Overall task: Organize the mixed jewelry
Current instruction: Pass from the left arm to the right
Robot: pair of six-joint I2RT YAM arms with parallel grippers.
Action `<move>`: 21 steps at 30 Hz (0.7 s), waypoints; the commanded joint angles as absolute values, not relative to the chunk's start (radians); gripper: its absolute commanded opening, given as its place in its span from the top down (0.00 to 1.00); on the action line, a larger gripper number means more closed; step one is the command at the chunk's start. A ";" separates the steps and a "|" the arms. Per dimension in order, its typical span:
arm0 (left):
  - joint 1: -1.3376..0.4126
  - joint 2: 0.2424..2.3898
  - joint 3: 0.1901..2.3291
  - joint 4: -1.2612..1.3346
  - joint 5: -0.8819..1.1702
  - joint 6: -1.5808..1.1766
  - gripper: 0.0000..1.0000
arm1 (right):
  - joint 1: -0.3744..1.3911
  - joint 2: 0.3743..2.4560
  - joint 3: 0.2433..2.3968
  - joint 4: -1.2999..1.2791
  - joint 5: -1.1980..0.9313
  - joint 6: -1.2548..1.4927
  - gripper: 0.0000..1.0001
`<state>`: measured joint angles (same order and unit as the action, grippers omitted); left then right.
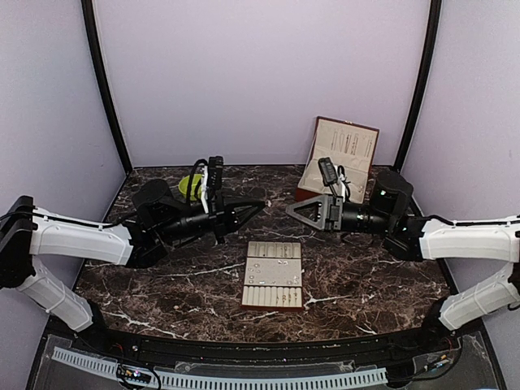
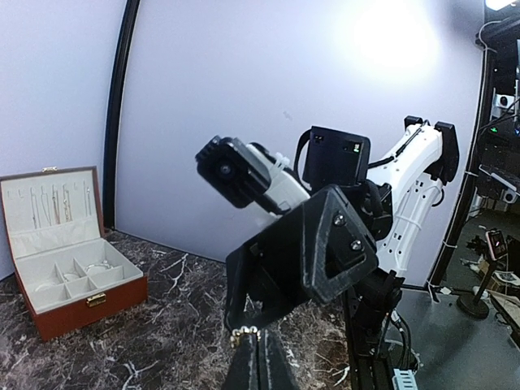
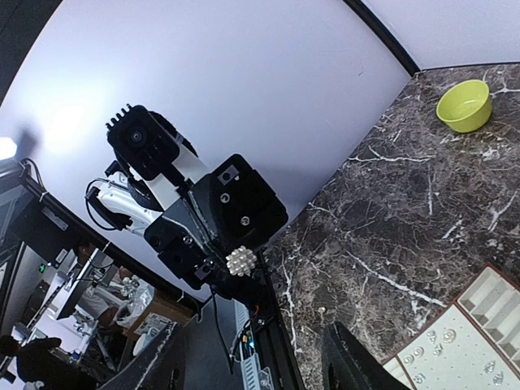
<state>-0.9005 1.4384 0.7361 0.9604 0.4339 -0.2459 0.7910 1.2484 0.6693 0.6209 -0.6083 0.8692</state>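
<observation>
"Which way did the stud point?"

"Straight out from the tip of the left gripper (image 2: pixel 258 345), toward the right gripper (image 1: pixel 292 210) that faced it. The stud (image 3: pixel 241 260) was a knobbly little ball, so I could not make out a long side on it."

"Where did it sit against the hand?"

"At the very end of the left fingers (image 2: pixel 272 366), which were pressed together on it. It was up off the table, ahead of the right gripper and apart from it."

"And the right hand?"

"Its two fingers were spread, with nothing between them."

"How did the stud look?"

"From the right wrist it was white, a tight cluster of tiny beads. From the left wrist only a pale, slightly golden speck showed at the fingertips."

"The other jewelry?"

"Small glinting pieces (image 3: pixel 431 336) lay on the tray (image 1: pixel 280 272), below both grippers and between them. Thin chains (image 2: pixel 49 203) hung in the lid of the open box (image 2: pixel 81 309), past the right gripper on its far side, and a hoop (image 2: pixel 97 266) lay in one of its compartments. The bowl (image 3: pixel 465 106) stood behind the left gripper."
</observation>
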 commanded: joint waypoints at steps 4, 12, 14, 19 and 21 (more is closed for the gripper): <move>-0.908 1.449 0.746 1.081 0.459 -0.231 1.00 | 0.830 1.324 0.739 0.753 -0.627 0.920 0.47; -0.909 1.459 0.735 1.118 0.465 -0.254 1.00 | 0.849 1.376 0.793 0.779 -0.642 0.920 0.51; -0.908 1.459 0.735 1.122 0.466 -0.257 1.00 | 0.853 1.383 0.804 0.774 -0.638 0.912 0.52; -0.909 1.460 0.732 1.127 0.466 -0.261 1.00 | 0.857 1.393 0.824 0.771 -0.647 0.905 0.60; -0.909 1.460 0.731 1.127 0.466 -0.262 1.00 | 0.860 1.391 0.828 0.766 -0.647 0.898 0.63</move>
<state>-0.9020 1.4624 0.7361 1.0817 0.4530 -0.2516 0.8486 1.3914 0.7918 0.7254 -0.6327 0.9134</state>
